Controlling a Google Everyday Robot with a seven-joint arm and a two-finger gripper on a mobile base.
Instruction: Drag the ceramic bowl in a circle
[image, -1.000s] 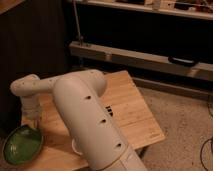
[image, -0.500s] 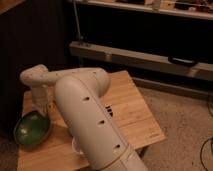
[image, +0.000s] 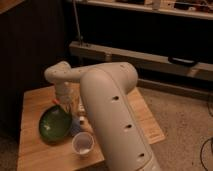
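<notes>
The bowl (image: 55, 123) had been carried rightward from the table's (image: 35, 102) left edge. The gripper (image: 64, 104) met its rim at one o'clock, probably pinching it. A cup (image: 82, 143) appeared at five o'clock.

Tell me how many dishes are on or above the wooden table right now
2. The ceramic bowl is held above the table's left side, under the gripper. The white cup stands near the front edge. The arm may hide others.

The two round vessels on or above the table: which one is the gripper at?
The green ceramic bowl; the gripper sits at its upper rim. The small white cup stands apart, nearer the camera.
</notes>
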